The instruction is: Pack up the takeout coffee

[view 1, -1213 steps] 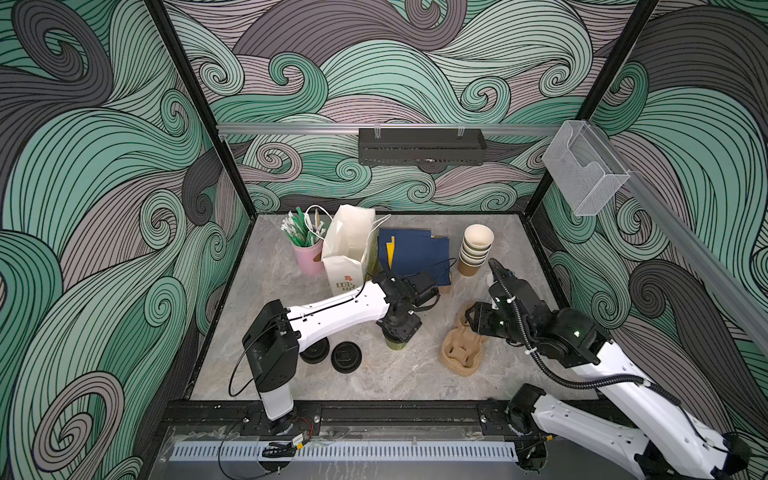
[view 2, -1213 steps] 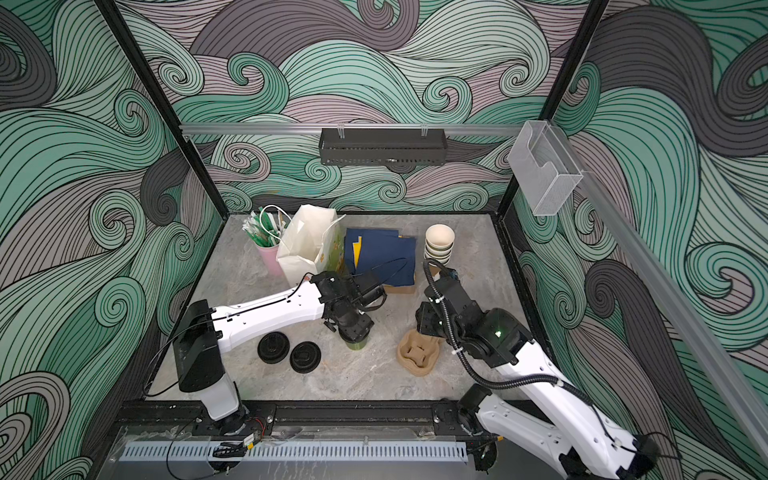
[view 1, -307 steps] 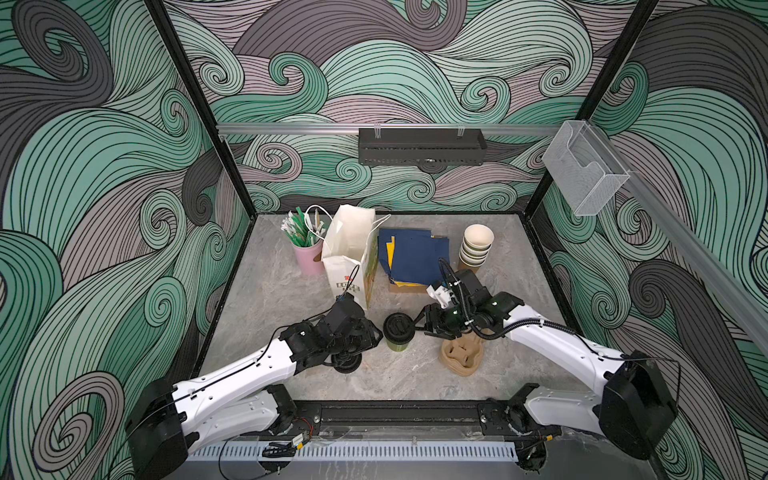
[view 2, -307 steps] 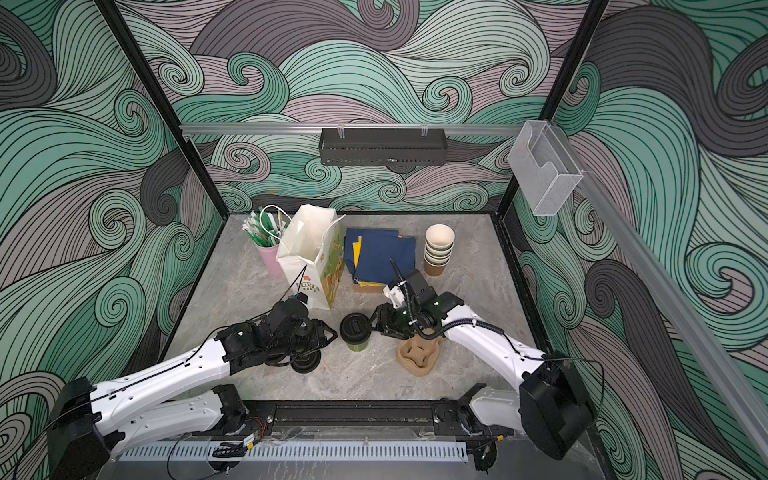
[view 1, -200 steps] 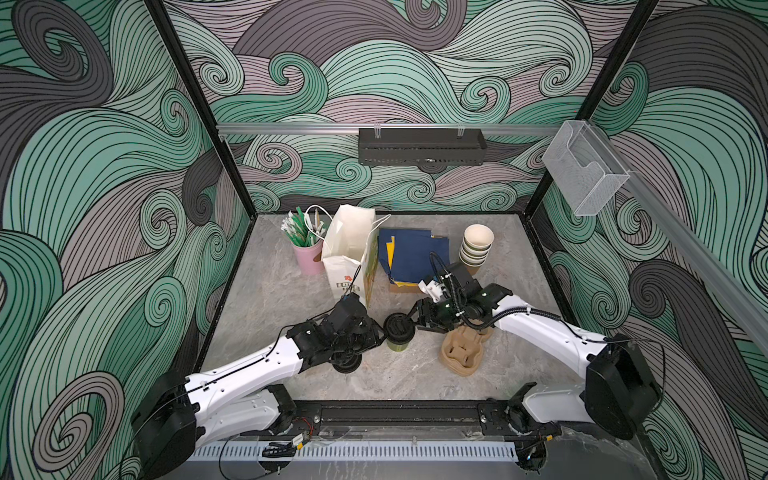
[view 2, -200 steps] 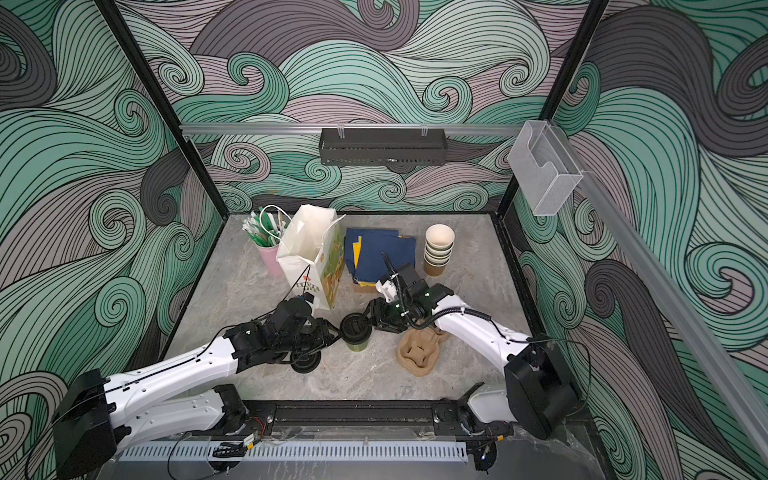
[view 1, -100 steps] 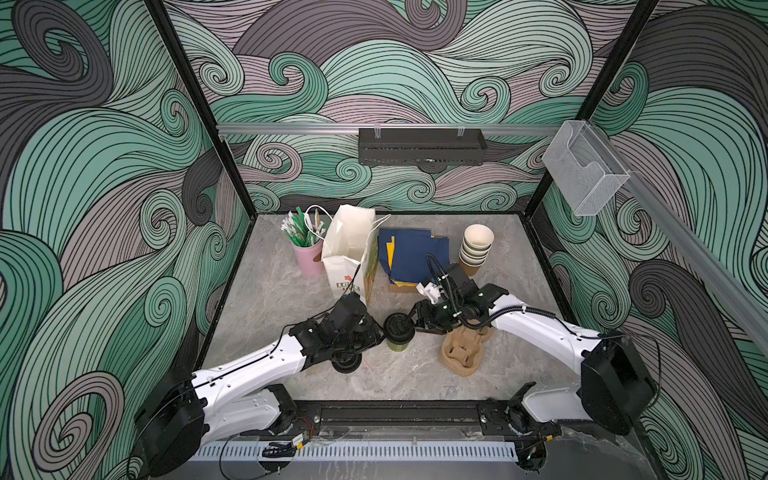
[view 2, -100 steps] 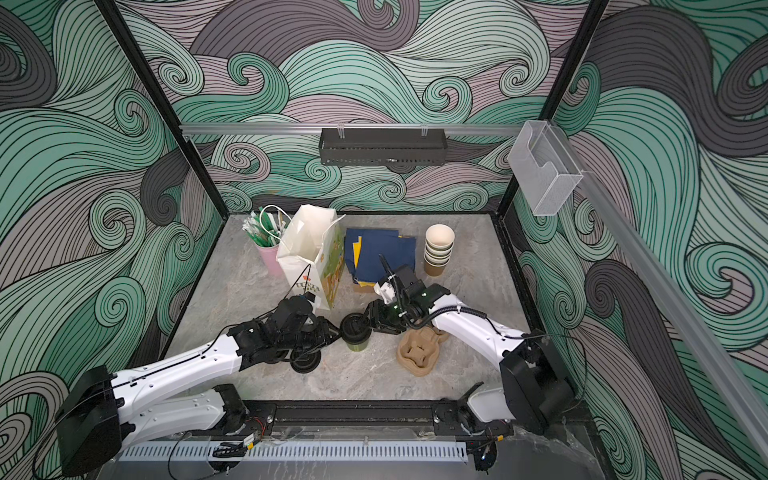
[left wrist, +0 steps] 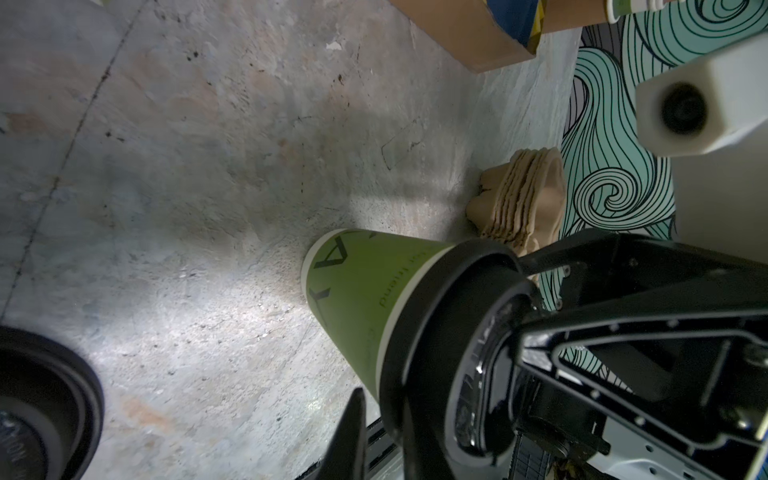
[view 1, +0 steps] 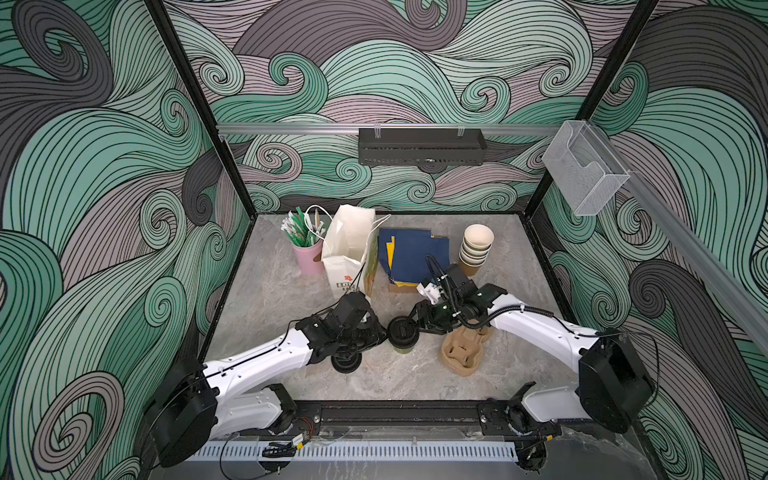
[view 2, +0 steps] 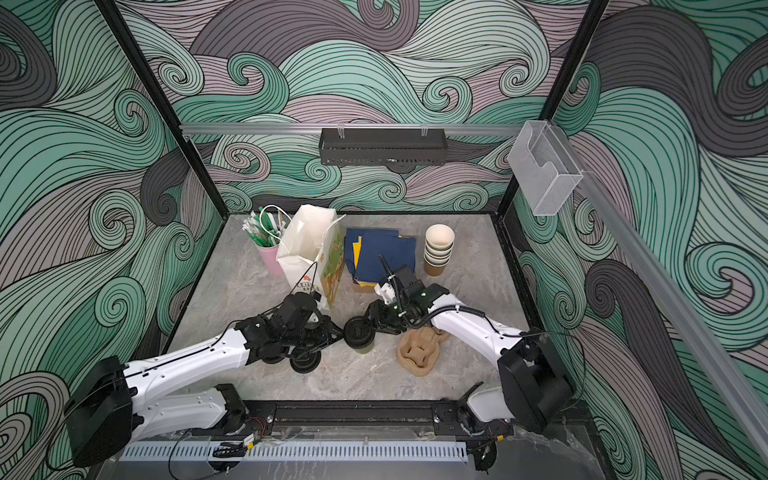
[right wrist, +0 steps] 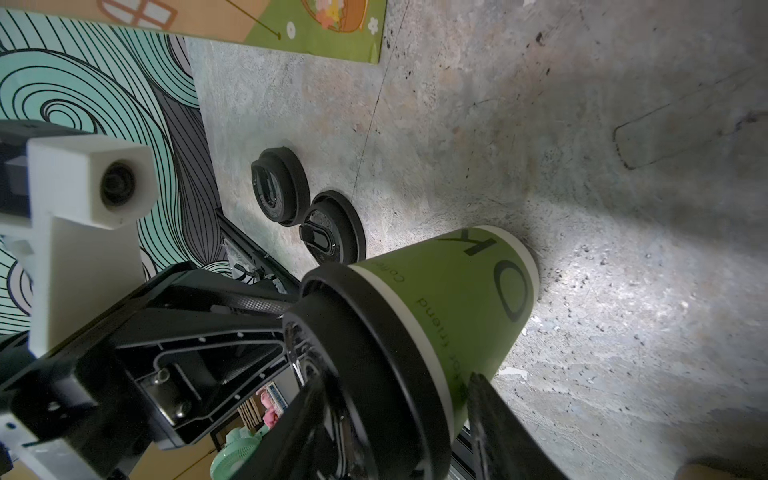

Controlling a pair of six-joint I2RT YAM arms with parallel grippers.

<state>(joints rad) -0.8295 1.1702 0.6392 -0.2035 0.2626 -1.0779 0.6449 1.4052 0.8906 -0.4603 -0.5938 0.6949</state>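
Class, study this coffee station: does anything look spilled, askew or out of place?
No spill shows. The lidded green cup stands upright. Two loose black lids lie cupless on the table; the blue sheets are fanned unevenly.

I'd call my workplace a lab booth, probably: printed swirl walls [view 1: 395, 83], black frame posts [view 1: 201, 108], café props like stacked cups [view 1: 477, 249] and a paper bag [view 1: 347, 249].

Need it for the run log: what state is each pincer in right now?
Left pincer: tips at the black lid of the coffee cup; nearly closed.
Right pincer: jaws straddle the coffee cup; grip cannot be told.
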